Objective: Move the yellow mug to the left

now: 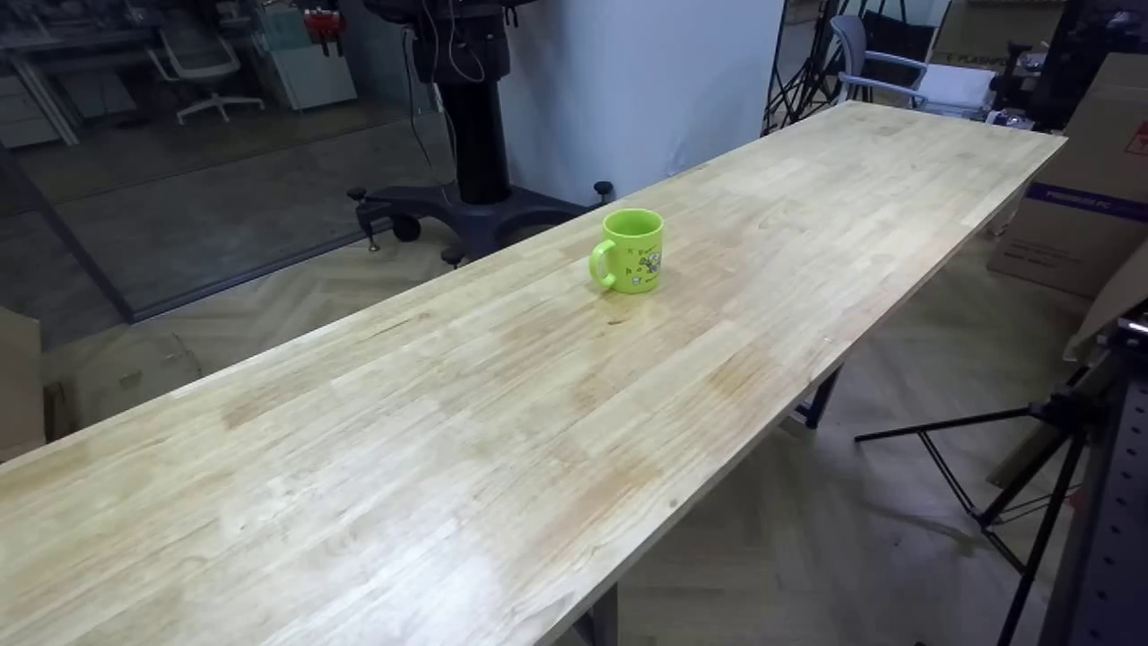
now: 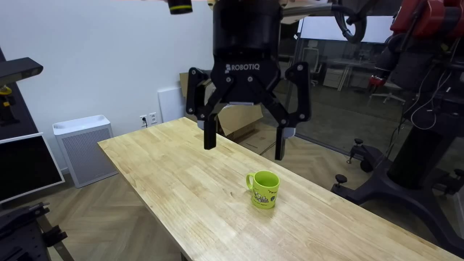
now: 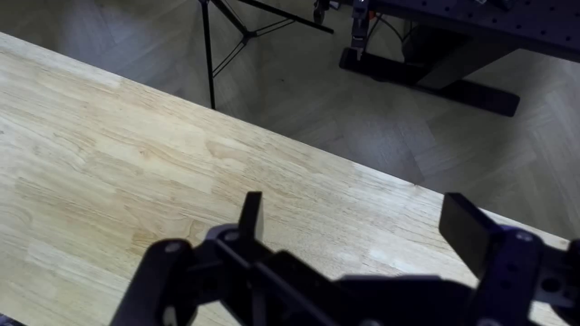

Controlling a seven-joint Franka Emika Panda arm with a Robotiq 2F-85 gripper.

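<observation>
Black, two-fingered and lettered ROBOTIQ, a mechanical gripper (image 2: 244, 153) hung nearest the camera in an exterior view, pointing down above a long, pale wooden table (image 2: 174, 159). Its jaws were spread wide, holding nothing. Lower in that picture, well apart from the gripper, a small, glossy, yellow-green mug (image 2: 266, 194) stood upright on the tabletop, its looped handle (image 2: 248, 181) turned toward the left of the picture. In both exterior views the mug was nearer the long edge that faced a dark, wheeled stand (image 1: 480, 139) than the opposite edge, and only the wood touched it.

The wrist view showed the same spread jaws over pale wood, with a grey-brown wooden floor (image 3: 380, 145), a thin black tripod (image 3: 248, 34) and a dark, perforated bench top (image 3: 534, 31) past the table's edge; the mug did not appear there.

As for progress, judged from these views alone, the task seemed not yet begun where the mug was concerned: reaching it, gripping it, carrying it left, setting it down and letting go would all remain. That was a judgement only, since a free-standing mug and unladen jaws could also suit a finished placement, and no marked goal spot was visible to settle the matter.
</observation>
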